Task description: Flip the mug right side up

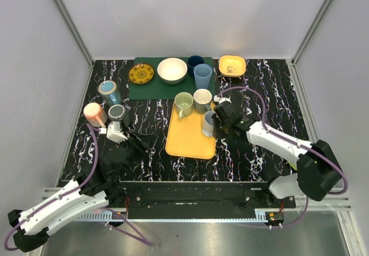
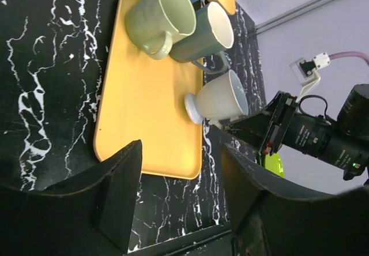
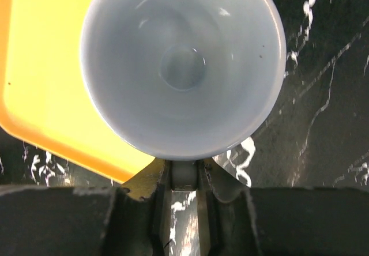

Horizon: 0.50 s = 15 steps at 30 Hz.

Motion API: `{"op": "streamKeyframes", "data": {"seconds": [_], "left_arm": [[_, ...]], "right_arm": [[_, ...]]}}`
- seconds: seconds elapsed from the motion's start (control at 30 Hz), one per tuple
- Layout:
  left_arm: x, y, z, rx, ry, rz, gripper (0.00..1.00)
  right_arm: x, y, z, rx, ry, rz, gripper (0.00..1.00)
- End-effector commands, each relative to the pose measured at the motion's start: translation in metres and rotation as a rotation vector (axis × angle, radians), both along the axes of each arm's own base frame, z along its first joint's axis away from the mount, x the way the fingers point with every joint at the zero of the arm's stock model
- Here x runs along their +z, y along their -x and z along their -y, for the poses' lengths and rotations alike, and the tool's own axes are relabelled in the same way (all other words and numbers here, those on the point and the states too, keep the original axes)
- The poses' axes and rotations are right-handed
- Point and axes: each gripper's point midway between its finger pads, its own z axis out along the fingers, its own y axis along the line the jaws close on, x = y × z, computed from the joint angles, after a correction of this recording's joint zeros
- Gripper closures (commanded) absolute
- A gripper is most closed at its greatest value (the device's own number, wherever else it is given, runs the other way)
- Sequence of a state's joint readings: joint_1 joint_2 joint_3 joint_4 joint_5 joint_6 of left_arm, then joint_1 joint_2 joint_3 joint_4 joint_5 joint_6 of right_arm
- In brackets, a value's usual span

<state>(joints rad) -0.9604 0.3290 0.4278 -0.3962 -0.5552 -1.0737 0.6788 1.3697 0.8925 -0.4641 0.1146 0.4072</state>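
A pale grey footed mug (image 1: 208, 123) sits mouth-up at the right edge of the yellow tray (image 1: 187, 138). My right gripper (image 1: 218, 121) is shut on its handle from the right. The right wrist view looks straight down into the mug (image 3: 183, 66), with the handle (image 3: 184, 172) pinched between the fingers of my right gripper (image 3: 184, 178). In the left wrist view the mug (image 2: 222, 99) has its foot at the tray rim (image 2: 173, 166). My left gripper (image 1: 137, 143) is open and empty over the table left of the tray, and it also shows in the left wrist view (image 2: 180, 158).
A green mug (image 1: 183, 102) and a grey mug (image 1: 202, 99) stand at the tray's far end. Behind is a green mat (image 1: 144, 89) with a yellow plate (image 1: 141, 74), white bowl (image 1: 172, 70) and blue cups (image 1: 202, 74), and a yellow bowl (image 1: 232, 66) right of the mat. Three cups (image 1: 108, 101) stand at the left.
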Motion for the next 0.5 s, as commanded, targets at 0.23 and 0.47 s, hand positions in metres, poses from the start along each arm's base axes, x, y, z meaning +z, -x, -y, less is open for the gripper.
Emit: {"op": "streamKeyframes", "data": {"seconds": [0.23,0.47], "left_arm": [[0.019,0.001,-0.025,0.077,0.000,0.039,0.40],[0.016,0.001,-0.029,0.089,-0.019,0.030,0.39]], "right_arm": [[0.005,-0.055,-0.022,-0.032,0.022,0.195,1.00],[-0.005,-0.052,-0.035,0.023,0.079,0.210,1.00]]}}
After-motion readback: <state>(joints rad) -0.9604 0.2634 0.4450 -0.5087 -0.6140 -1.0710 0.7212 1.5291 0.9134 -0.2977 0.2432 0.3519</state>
